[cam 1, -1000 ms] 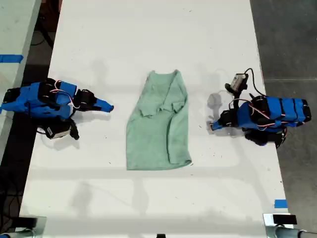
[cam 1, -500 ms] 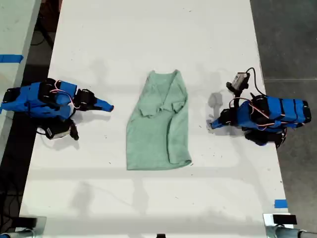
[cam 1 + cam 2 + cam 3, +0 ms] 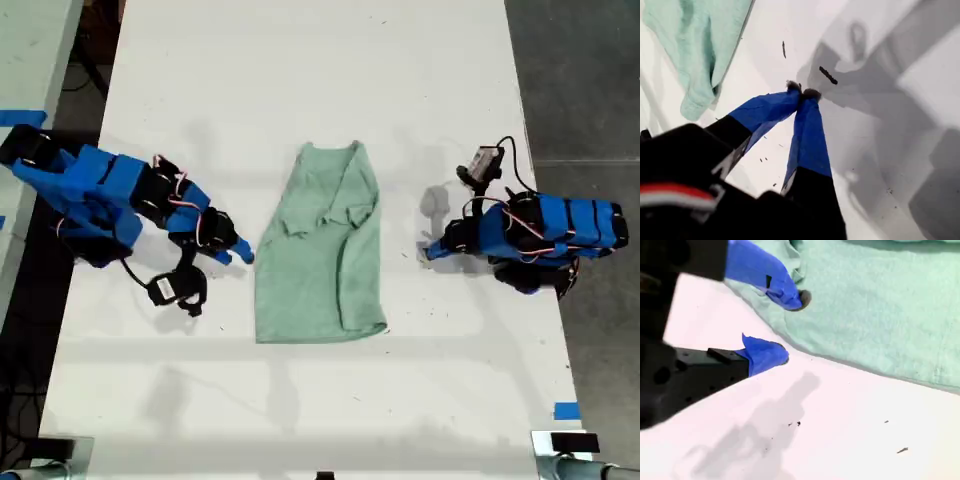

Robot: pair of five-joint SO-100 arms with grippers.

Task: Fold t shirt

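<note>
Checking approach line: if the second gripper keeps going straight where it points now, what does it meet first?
Most likely the t shirt. My second gripper is open at its edge, one fingertip over the fabric. Height above the cloth is unclear.

- The first gripper (image 3: 802, 93) fills the middle of the first wrist view, its two blue fingers (image 3: 810, 142) running out from a black body and meeting at dark tips.
- The jaws are closed, tip against tip, with nothing between them.
- The tips sit low over the white table (image 3: 775, 30), which carries a few small dark specks and one short dark mark (image 3: 828, 75) near the tips.
- The t shirt (image 3: 697, 47), pale mint green and wrinkled, lies well apart from the tips, with a rolled hem edge nearest the gripper.
- Grey shadows (image 3: 875, 100) spread across the table beyond the fingers.
- The black camera mount is blurred, with a red and white band.
</note>
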